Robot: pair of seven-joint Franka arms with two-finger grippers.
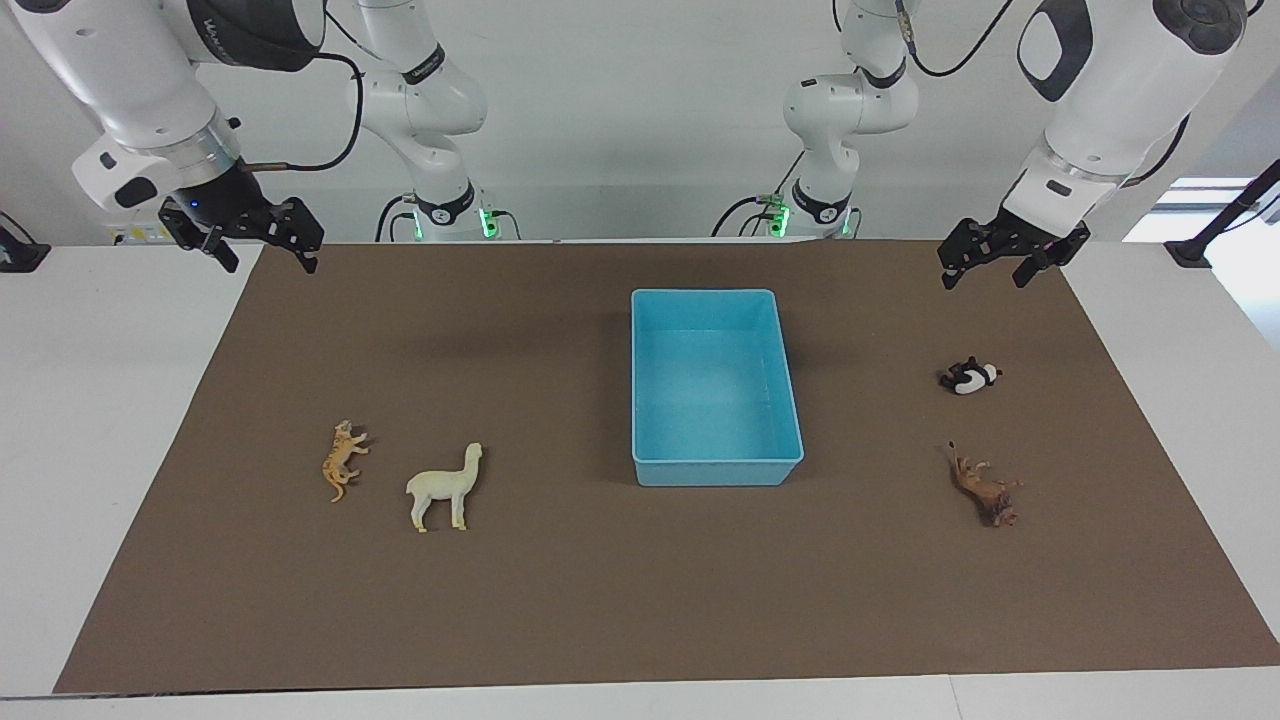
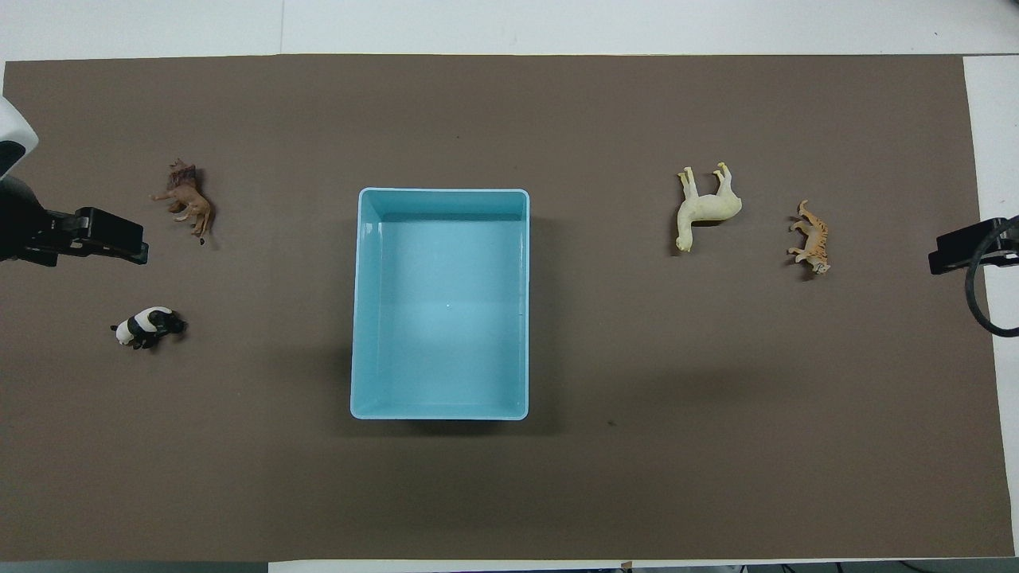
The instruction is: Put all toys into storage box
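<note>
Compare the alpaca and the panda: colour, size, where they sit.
Colour: the alpaca is plain cream; the panda is black and white.
Size: the alpaca is taller and longer; the panda is small and squat.
Place: the alpaca lies toward the right arm's end, the panda toward the left arm's.
Both are on the brown mat, outside the storage box.

Brown mat covering white table.

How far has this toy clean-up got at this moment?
Nothing is done: the light blue plastic storage box is empty. The orange striped tiger and cream alpaca lie toward the right arm's end, the black-and-white panda and brown lion toward the left arm's. Nothing is in hand: the left gripper and right gripper hang open and raised. All four remain.
</note>
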